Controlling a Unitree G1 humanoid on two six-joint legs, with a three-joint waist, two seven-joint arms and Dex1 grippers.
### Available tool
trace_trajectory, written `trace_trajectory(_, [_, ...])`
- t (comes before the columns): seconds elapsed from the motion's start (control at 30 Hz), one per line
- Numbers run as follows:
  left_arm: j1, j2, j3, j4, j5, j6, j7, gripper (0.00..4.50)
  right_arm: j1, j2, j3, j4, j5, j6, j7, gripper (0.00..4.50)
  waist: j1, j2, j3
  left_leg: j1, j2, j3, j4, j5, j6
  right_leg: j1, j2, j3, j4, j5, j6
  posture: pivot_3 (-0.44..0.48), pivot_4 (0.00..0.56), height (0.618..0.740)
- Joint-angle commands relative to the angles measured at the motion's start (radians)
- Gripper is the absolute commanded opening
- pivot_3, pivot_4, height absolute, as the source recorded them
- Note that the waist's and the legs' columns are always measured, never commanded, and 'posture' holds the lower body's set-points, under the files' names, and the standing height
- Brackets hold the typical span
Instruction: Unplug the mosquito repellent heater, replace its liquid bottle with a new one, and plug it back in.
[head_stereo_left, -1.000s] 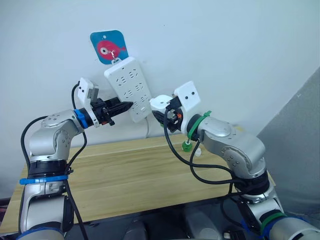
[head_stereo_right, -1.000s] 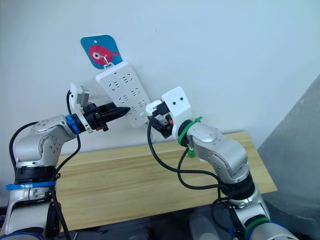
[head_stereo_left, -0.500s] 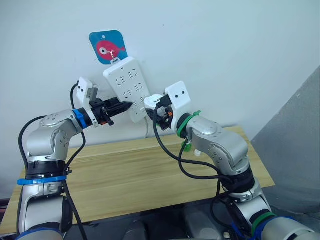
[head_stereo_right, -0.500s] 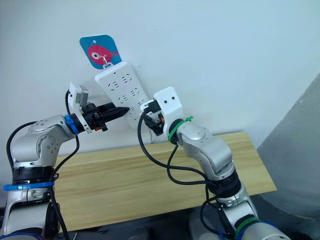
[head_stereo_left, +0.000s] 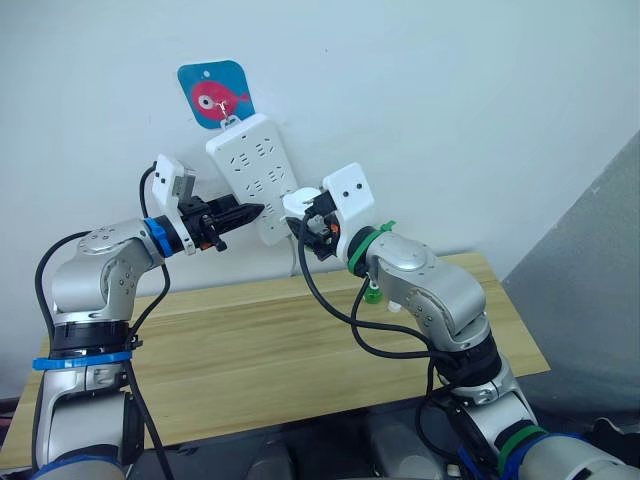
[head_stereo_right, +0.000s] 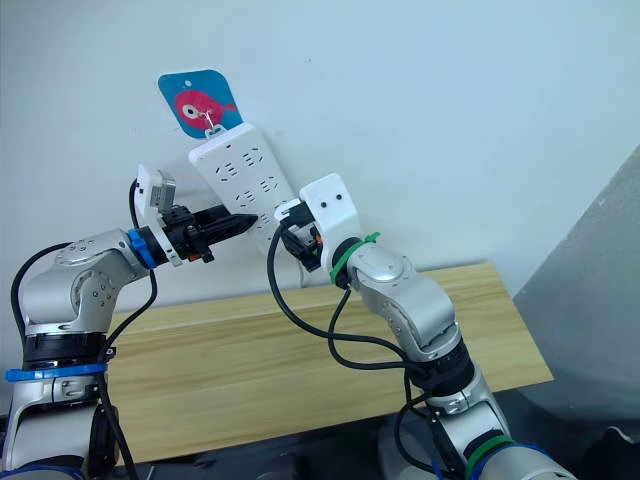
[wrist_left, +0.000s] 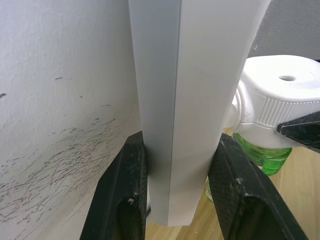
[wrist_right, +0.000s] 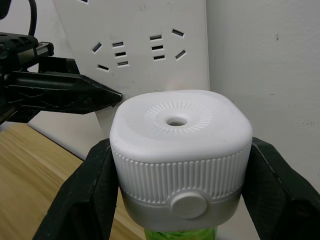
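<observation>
Hanging tilted on the pale wall (head_stereo_left: 450, 90) from a blue tag with a pink fish (head_stereo_left: 215, 93) is a long white power strip (head_stereo_left: 257, 178), its lower end above the back edge of the wooden table (head_stereo_left: 250, 350).

Left gripper (head_stereo_left: 248, 211): raised to the strip's lower end, arm reaching from the robot's left. In the left wrist view its two black fingers (wrist_left: 122, 200) sit one on each side of the strip's narrow edge (wrist_left: 185, 100), clamped against it.

Right gripper (head_stereo_left: 302, 222): raised just beside the strip's lower end on the robot's right, very near the left gripper. In the right wrist view both fingers (wrist_right: 85, 195) press the ribbed sides of the mosquito repellent heater (wrist_right: 180, 160), so it is grasping that unit. The heater's vent hole faces the wrist camera; green liquid shows under its white body. The strip's sockets (wrist_right: 135, 47) are just behind it. Whether the prongs touch a socket cannot be told.

On the table near the wall, partly behind the right forearm, stands a small green bottle (head_stereo_left: 373, 292); next to it a small white piece (head_stereo_left: 395, 303), too small to identify.
</observation>
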Motion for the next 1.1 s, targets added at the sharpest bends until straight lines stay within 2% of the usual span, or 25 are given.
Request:
trace_trajectory(0.03, [0.007,0.003,-0.016,-0.041,-0.013,0.009,-0.016,1.3,-0.049,0.021,0.016,0.001,-0.011,-0.023,0.022,2.97,-0.002,0.0,0.0,0.0,0.0,0.0,0.0,0.0,0.0,0.0,0.0,0.0,0.0,0.0,0.0,-0.211,0.118,0.74])
trace_trajectory(0.8, [0.006,-0.024,-0.014,-0.087,-0.048,0.081,-0.023,1.3,-0.143,0.129,0.021,0.293,-0.107,-0.143,0.066,2.97,-0.034,0.0,0.0,0.002,0.0,0.0,0.001,0.0,0.0,0.001,0.0,0.0,0.002,0.0,0.0,-0.214,0.12,0.74])
trace_trajectory(1.1, [0.019,-0.018,-0.017,-0.1,-0.044,0.084,-0.031,1.3,-0.131,0.149,0.026,0.313,-0.119,-0.171,0.108,2.97,-0.037,0.0,0.0,0.003,0.001,0.0,0.001,0.001,0.0,0.001,0.001,0.0,0.003,0.0,0.0,-0.208,0.123,0.74])
